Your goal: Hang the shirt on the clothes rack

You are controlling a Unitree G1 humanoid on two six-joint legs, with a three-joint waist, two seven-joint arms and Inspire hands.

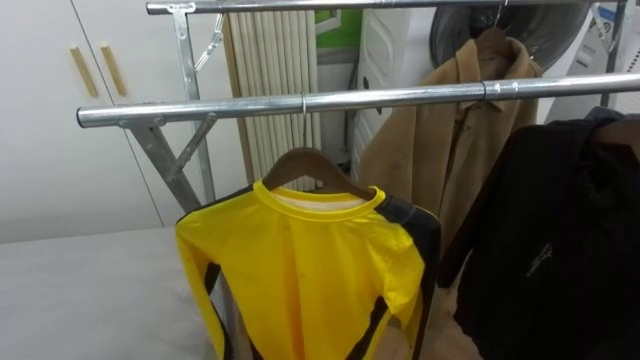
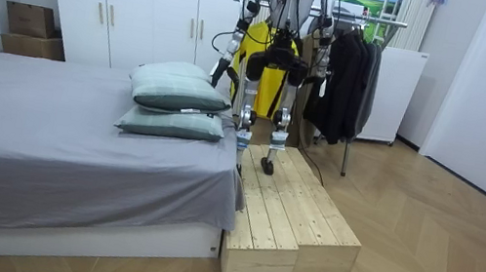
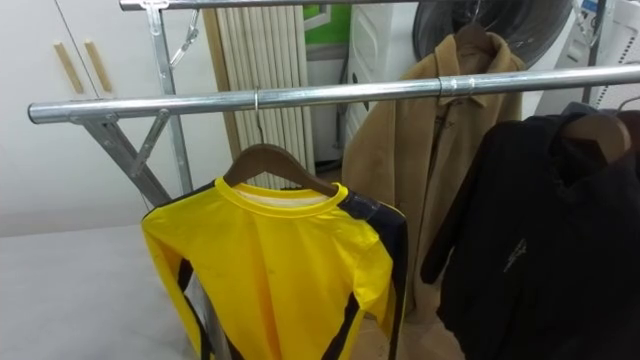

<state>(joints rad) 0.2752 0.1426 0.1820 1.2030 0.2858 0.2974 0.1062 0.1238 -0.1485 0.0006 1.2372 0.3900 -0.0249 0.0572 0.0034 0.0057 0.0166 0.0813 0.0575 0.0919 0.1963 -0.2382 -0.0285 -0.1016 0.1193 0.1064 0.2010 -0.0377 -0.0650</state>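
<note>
At my nine o'clock stands the white wardrobe [image 1: 40, 130], its two wooden handles up near ten, and the grey bed [image 1: 90, 290] lies low at eight. The steel rail [image 1: 200, 111] runs across in front of me from nine to three. Straight ahead at twelve a wooden hanger [image 1: 310, 163] hooks over that rail. The yellow shirt [image 1: 300, 280] hangs from the hanger with its collar up and dark stripes down its sleeves, clear of the other clothes. Behind it, at twelve of the shirt, is a ribbed white panel [image 1: 270, 60]. At two o'clock a tan coat [image 1: 450, 150] hangs behind the rail. At four a black jacket [image 1: 560, 250] hangs below the rail and overlaps the coat's lower edge. In the room view I stand on a wooden platform [image 2: 292, 228] beside the bed, facing the rack, with two pillows [image 2: 176, 95] at my eight o'clock. My left hand [image 2: 220, 69] hangs by my hip and my right hand [image 2: 320, 68] hangs at my other side. Whether either is open or closed I cannot tell.
</note>
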